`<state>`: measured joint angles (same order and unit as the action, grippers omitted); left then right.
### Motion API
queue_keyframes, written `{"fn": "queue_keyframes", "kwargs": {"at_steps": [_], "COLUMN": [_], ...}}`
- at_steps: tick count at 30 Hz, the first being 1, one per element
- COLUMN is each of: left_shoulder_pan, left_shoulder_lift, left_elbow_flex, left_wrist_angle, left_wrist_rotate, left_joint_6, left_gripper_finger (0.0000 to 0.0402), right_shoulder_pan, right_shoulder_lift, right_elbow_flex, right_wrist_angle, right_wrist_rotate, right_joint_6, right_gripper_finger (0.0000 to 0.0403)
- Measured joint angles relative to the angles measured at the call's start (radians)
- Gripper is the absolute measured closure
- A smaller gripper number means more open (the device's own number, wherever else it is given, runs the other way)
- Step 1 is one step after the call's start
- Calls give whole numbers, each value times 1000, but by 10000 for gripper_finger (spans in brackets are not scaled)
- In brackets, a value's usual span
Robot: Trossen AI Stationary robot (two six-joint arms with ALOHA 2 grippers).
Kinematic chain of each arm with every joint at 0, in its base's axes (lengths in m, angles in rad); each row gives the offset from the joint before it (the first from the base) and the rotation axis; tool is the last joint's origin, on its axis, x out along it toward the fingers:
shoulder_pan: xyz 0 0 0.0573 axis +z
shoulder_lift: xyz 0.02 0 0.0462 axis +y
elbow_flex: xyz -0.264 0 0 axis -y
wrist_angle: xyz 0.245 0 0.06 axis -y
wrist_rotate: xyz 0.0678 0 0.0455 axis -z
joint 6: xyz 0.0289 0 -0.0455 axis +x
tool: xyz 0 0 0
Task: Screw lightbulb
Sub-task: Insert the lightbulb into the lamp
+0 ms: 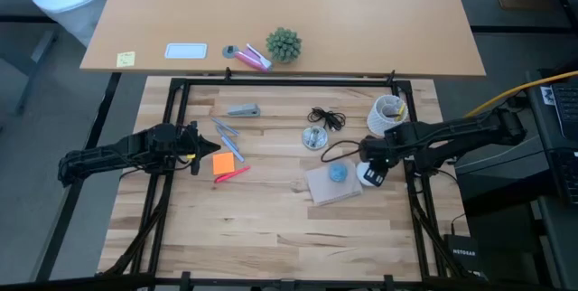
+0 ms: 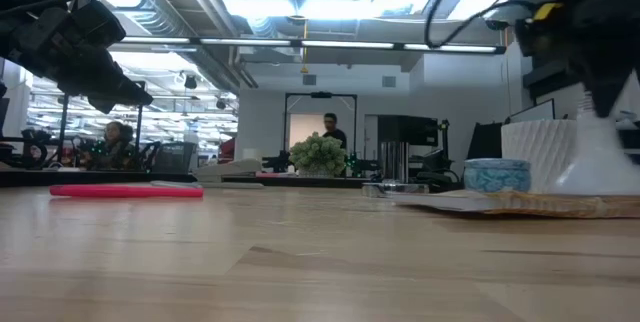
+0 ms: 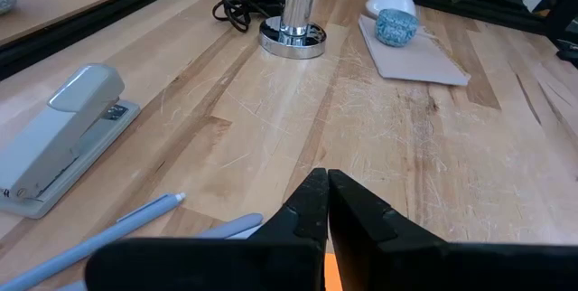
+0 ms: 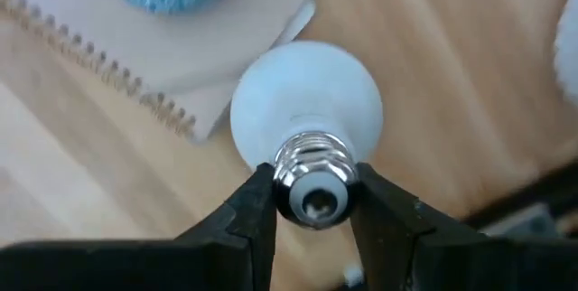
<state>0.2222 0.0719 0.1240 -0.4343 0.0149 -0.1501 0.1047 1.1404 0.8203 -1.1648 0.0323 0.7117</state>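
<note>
Frosted white glass showed between dark fingers: the right claw (image 4: 312, 202) gripped the lightbulb (image 4: 305, 115) by its silver screw base, one finger pressed on each side of the threads, with the globe pointing away from the wrist toward the table (image 1: 271, 228). From above, the lightbulb (image 1: 369, 175) sat at the right claw (image 1: 372, 170), low over the wood just beside the right edge of a spiral-bound notepad (image 1: 330, 186). A small blue round blob (image 1: 338, 173) rested on that notepad. In the level view the bulb (image 2: 592, 167) appeared at the far right with its wide end down by the notepad's surface, though whether it touched could not be told.

The shiny metal socket (image 1: 314, 136) stood upright on its round base nearer the table's middle, well apart from the bulb, with its black cord (image 1: 328, 117) coiled just behind it.

The left claw (image 3: 323, 202) was clenched on nothing, fingertips pressed together, hovering at the table's left side over two grey-blue pens (image 1: 226, 135) and an orange sticky pad (image 1: 224, 163). A grey stapler (image 1: 243, 109) lay beyond them, and a pink marker (image 1: 232, 174) lay near the pad.
</note>
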Motion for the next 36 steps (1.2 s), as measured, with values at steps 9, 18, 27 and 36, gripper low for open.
{"fn": "queue_keyframes", "kwargs": {"at_steps": [9,18,27,36], "left_shoulder_pan": [0,0,0,0], "left_shoulder_lift": [0,0,0,0], "left_elbow_flex": [0,0,0,0], "left_wrist_angle": [0,0,0,0], "left_wrist_rotate": [0,0,0,0], "left_joint_6": [0,0,0,0], "left_gripper_finger": [398,398,398,398], "right_shoulder_pan": [0,0,0,0], "right_shoulder_lift": [8,5,5,4], "right_elbow_flex": [-9,-7,-5,-4], "right_wrist_angle": [220,279,312,560], "right_wrist_rotate": [281,337,377,321], "right_joint_6": [-2,-11,-10,-135], "right_gripper_finger": [283,282,281,281]}}
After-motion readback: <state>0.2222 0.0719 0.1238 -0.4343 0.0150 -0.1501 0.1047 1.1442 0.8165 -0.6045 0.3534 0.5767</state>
